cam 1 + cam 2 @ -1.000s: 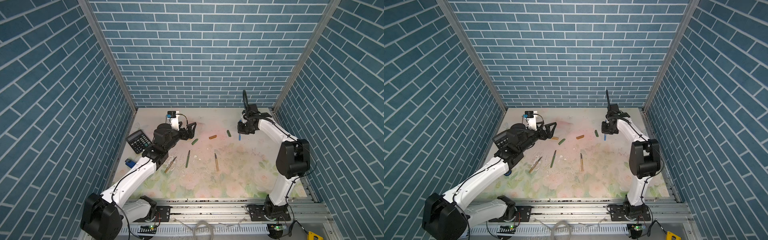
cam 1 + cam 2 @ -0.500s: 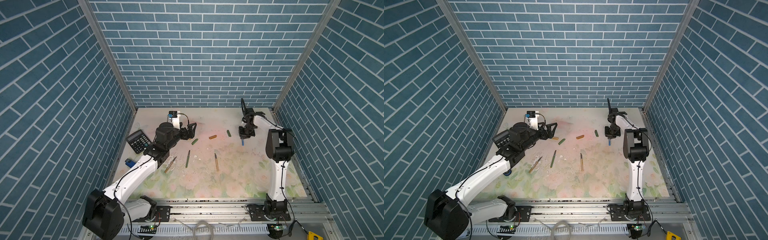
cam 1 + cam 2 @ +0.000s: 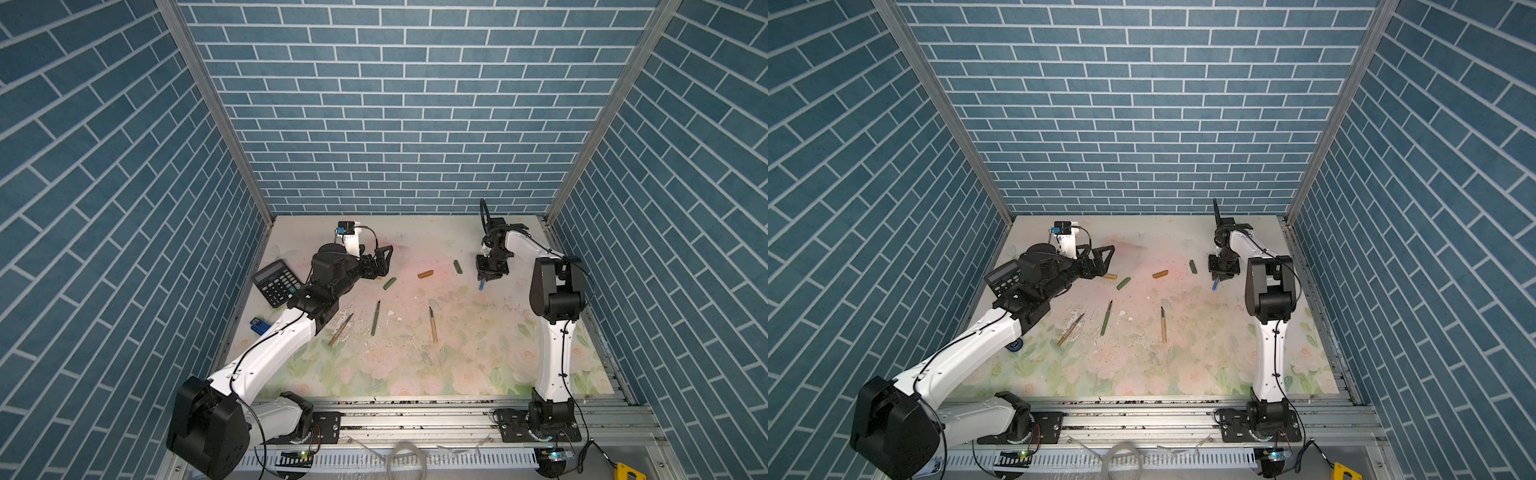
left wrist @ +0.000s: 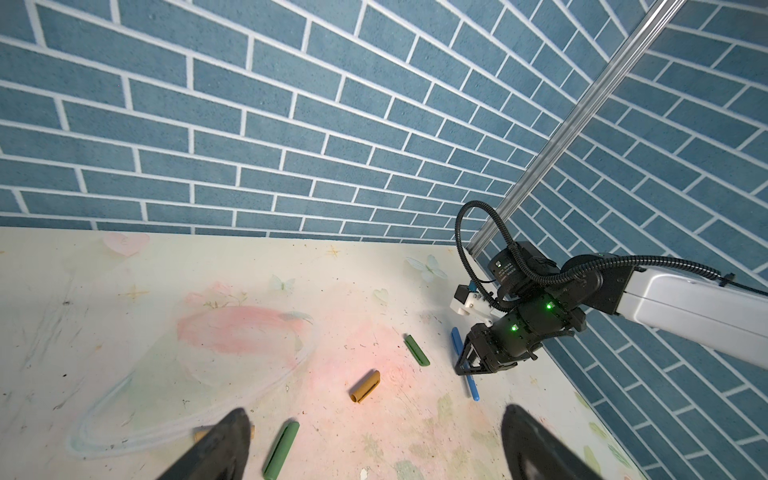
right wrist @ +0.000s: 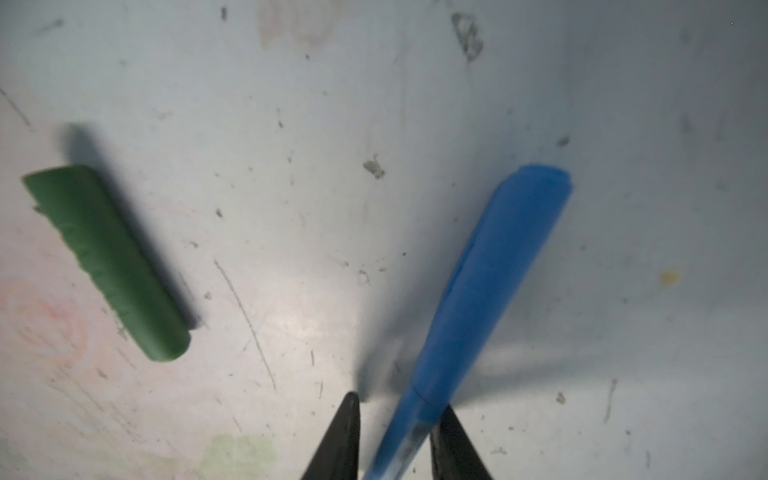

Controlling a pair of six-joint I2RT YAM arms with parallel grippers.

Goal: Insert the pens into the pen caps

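Both top views: left gripper [image 3: 383,261] wide open, empty, well apart from dark green cap [image 3: 457,266]. Right gripper [image 3: 486,276] just beside that cap, over blue pen [image 3: 482,285].
Left wrist: blue pen lies on table near dark green cap, right gripper astride it.
Right wrist: fingers [image 5: 341,436] slightly parted around blue pen, gap at one side, no clamp.

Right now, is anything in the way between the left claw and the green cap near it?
Nothing visible does. The left claw is open; the green cap lies free on the table well below its fingers. A tan cap sits below too, aside.
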